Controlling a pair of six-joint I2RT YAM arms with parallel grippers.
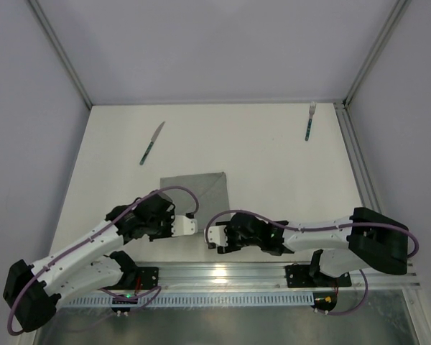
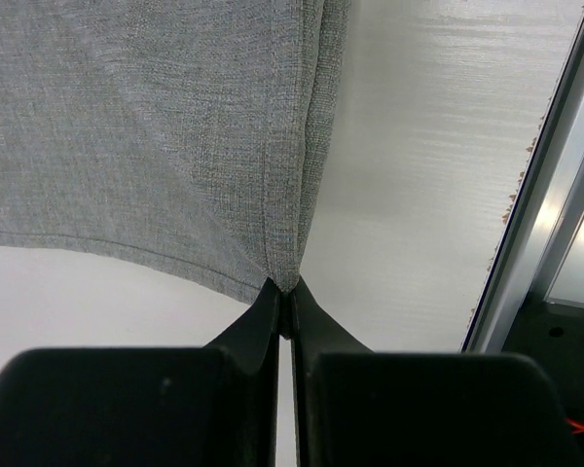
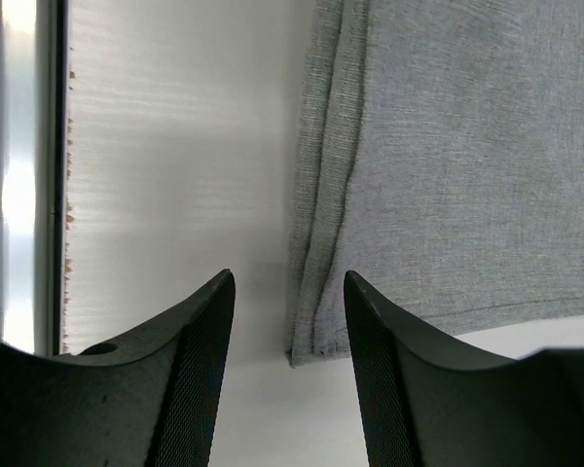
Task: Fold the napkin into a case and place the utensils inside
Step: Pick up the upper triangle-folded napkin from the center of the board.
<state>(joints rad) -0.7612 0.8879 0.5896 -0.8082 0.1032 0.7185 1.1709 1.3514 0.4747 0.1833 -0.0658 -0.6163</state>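
Napkin (image 1: 194, 190) is lying folded, plain grey with layered edges, just ahead of the arms. Left gripper (image 2: 284, 297) is pinching its near corner, and the right gripper (image 3: 289, 284) is hanging spread either side of the other corner. Only the top view is showing the knife (image 1: 151, 143) and fork (image 1: 310, 121), way back.

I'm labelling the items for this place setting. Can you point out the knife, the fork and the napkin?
knife (image 1: 151, 144): top view, midway along it, where blade meets handle.
fork (image 1: 309, 123): top view, on its neck just above the handle.
napkin (image 1: 197, 192): top view, middle of the grey cloth.
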